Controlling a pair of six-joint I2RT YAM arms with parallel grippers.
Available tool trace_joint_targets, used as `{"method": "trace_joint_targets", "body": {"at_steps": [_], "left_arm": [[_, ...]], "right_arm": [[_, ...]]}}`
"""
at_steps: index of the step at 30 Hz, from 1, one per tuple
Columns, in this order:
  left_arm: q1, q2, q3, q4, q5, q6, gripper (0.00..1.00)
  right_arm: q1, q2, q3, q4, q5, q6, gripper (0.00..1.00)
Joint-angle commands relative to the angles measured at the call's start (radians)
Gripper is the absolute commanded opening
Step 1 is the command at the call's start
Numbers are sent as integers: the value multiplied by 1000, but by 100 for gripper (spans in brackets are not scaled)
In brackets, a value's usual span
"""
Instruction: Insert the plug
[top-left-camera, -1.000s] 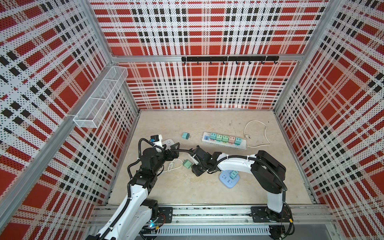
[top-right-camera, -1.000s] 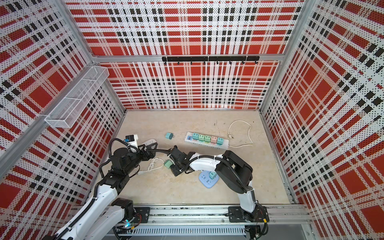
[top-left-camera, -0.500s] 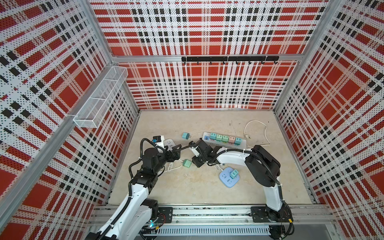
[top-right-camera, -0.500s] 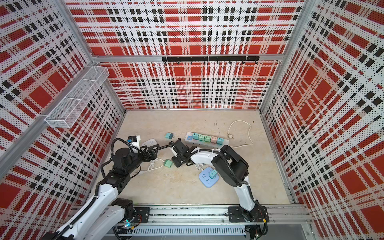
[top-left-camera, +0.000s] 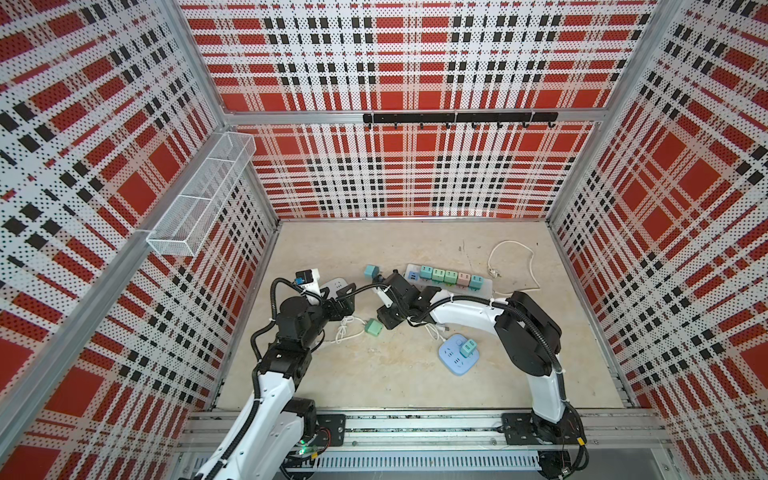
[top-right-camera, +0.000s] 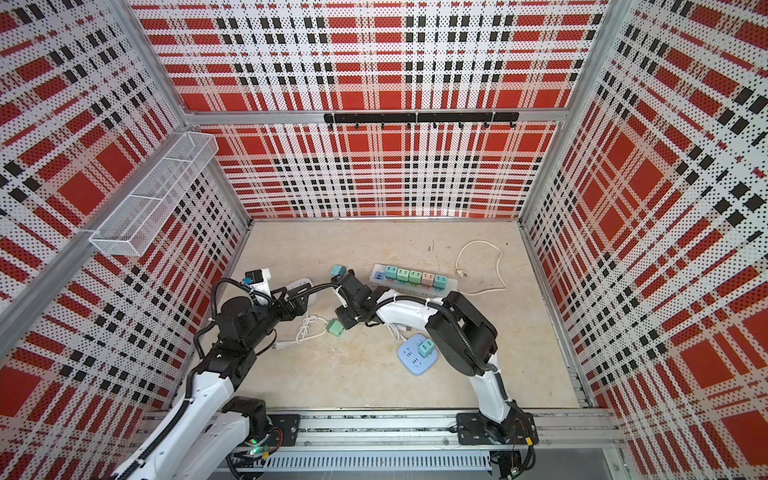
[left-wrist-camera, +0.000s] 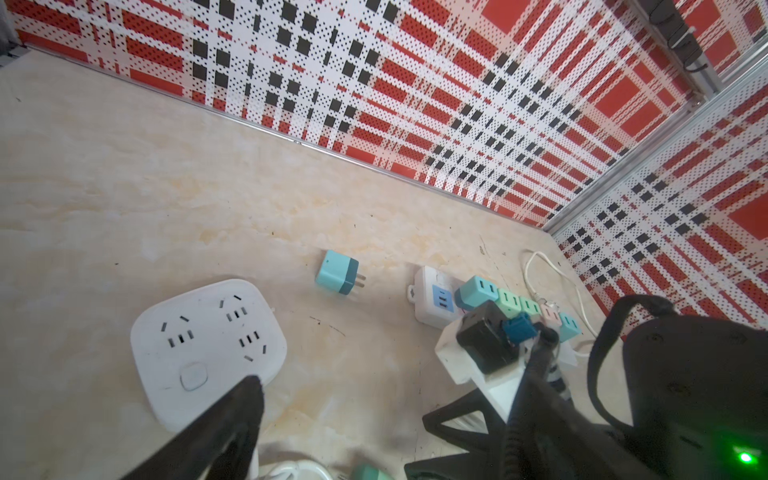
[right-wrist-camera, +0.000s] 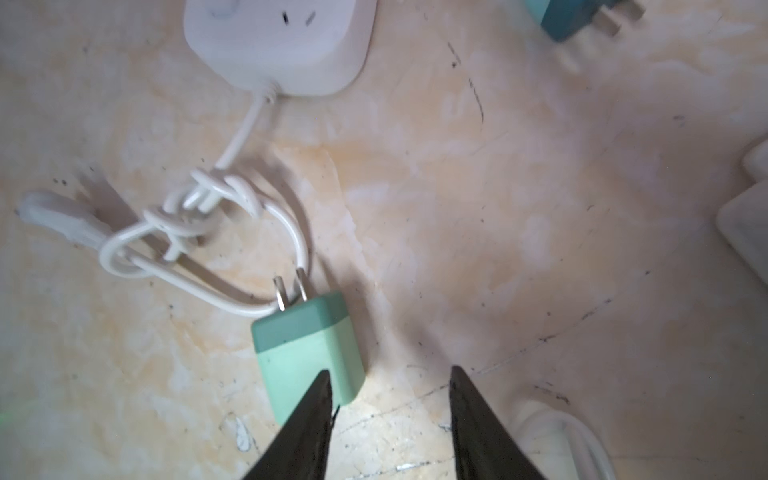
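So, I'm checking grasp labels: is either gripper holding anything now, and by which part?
Nothing is held. The right gripper has its jaws apart and empty, beside the green plug lying on the table; the left gripper is open and empty.

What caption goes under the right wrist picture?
The right pincer stands open beside a loose green plug.

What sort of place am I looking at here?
Probably a robot practice booth: two arms bolted to a metal rail, plaid perforated walls all round, and a power strip with loose plugs laid out.
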Motion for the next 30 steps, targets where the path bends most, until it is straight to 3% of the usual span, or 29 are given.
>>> {"method": "trace_joint_targets", "body": {"at_steps": [1,3,6,9,12,13,14,17,20,26,30], "left_arm": [[33,-37,-3,-1,-56,-28,96],[35,-46,-6,-7,-67,-32,96],[44,-82,-20,-38,-170,-62,98],[80,-111,-21,-84,-215,-54,100],[58,-96,-24,-2,17,15,99],[-2,-72,-19,62,103,47,99],[-84,-57,-1,78,110,78,99],[-345,-25,64,48,5,208,99],[-456,6,106,-6,-60,254,99],[-483,4,107,-46,-209,268,99],[-429,-103,73,-71,-358,170,100]], "right_arm": [[-57,46,69,-46,74,133,42],[-58,77,108,-60,81,139,41],[-58,122,154,-64,32,135,39],[-57,83,89,-4,24,125,43],[-41,-2,-29,116,-29,68,49],[-29,-25,-49,135,-18,59,50],[-20,-35,-52,138,-18,53,50],[-14,-46,-50,142,-39,76,48],[-15,-50,-51,158,-51,91,48],[-29,-115,-82,206,-88,101,48],[-34,-110,-65,177,-88,108,49]]}}
